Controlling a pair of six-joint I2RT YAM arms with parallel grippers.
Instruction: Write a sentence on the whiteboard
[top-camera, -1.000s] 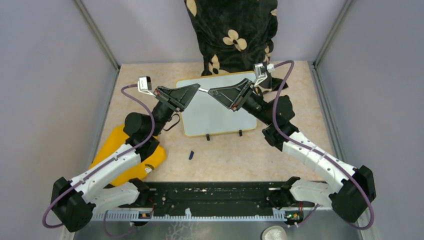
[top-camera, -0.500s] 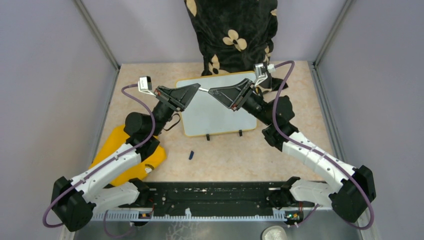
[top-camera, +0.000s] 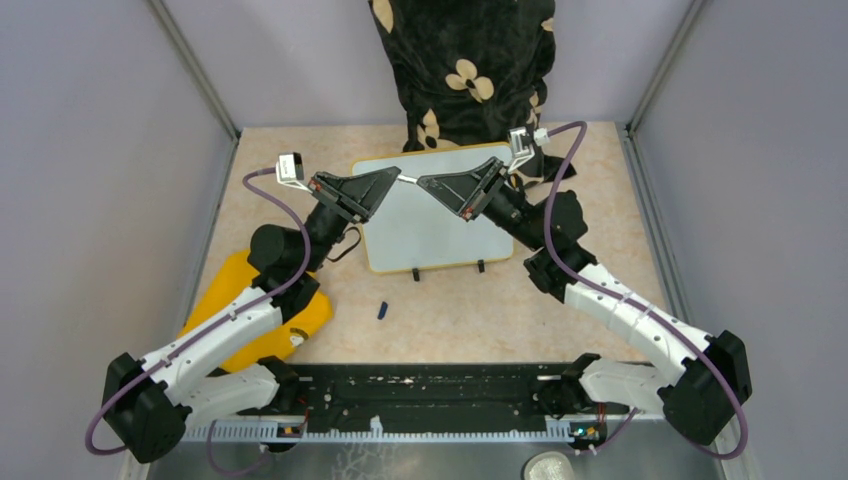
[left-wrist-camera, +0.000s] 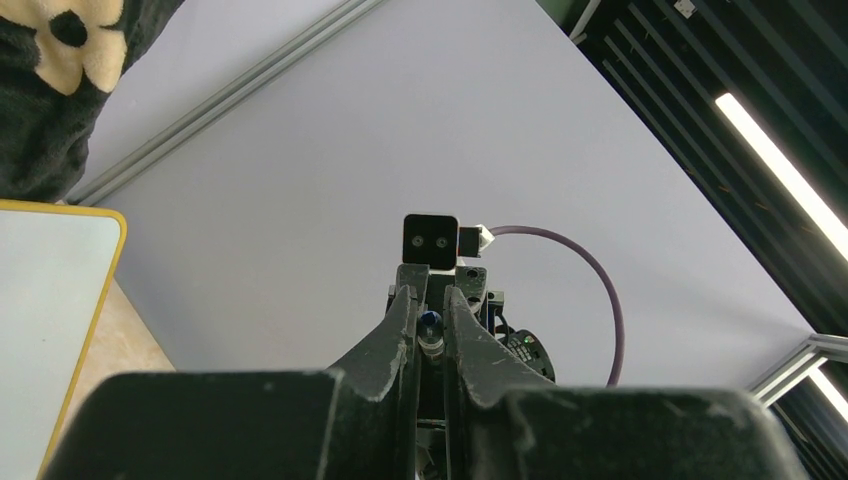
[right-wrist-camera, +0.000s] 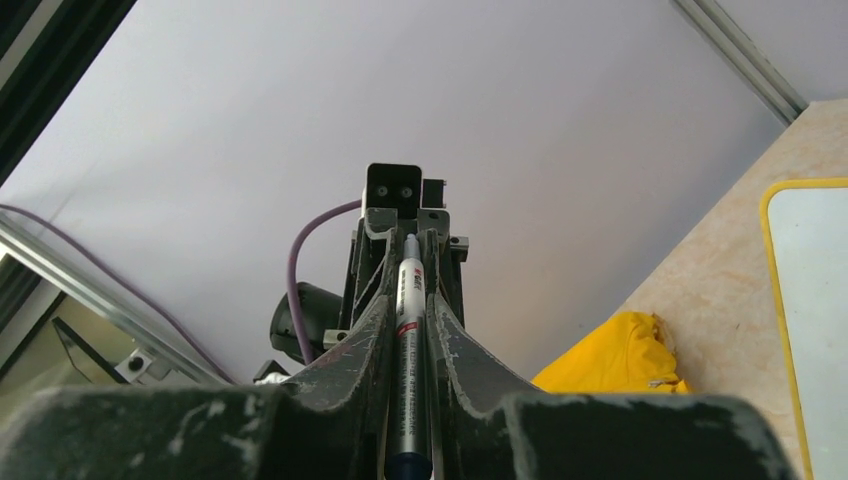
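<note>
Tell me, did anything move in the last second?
Nothing visibly moved. The left gripper and right gripper stay tip to tip above the whiteboard, each closed on one end of the marker. The small blue piece on the table and the yellow cloth lie where they were.

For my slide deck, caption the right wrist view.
Right pincer grips a marker pointed at the left pincer; yellow cloth and whiteboard lie beyond.
</note>
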